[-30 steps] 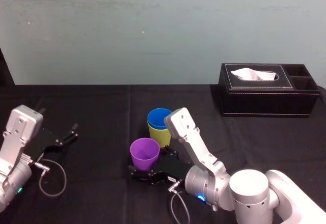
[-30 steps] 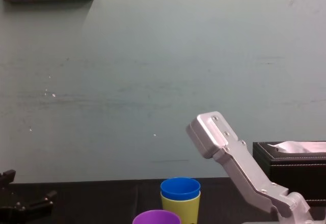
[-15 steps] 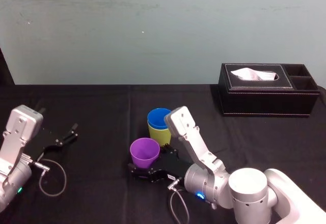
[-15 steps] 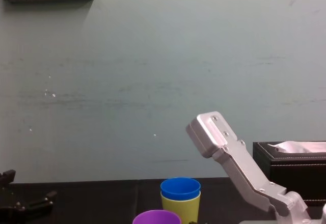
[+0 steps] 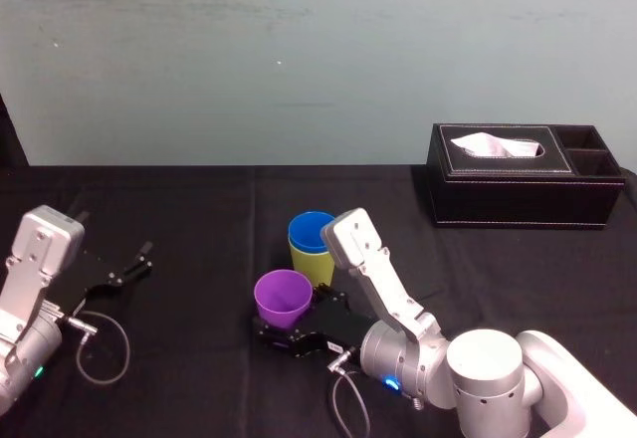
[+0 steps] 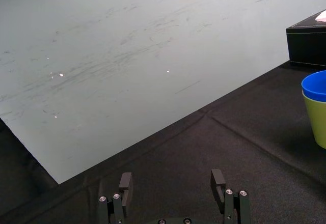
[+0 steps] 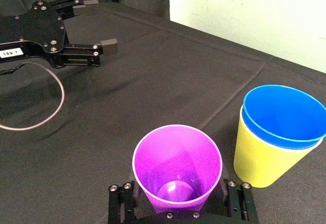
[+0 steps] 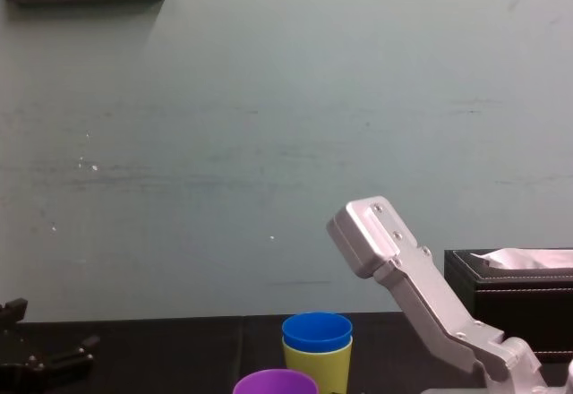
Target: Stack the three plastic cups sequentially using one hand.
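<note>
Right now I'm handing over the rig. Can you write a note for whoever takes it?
Left gripper: open, parked above the table at the left.
Right gripper: low at the purple cup; grip unclear.
Cups: blue cup nested in the yellow-green cup, mid-table. The purple cup stands upright beside them, nearer the robot, not touching.
Done: blue is in yellow-green.
Left to do: lift purple and set it into blue.
</note>
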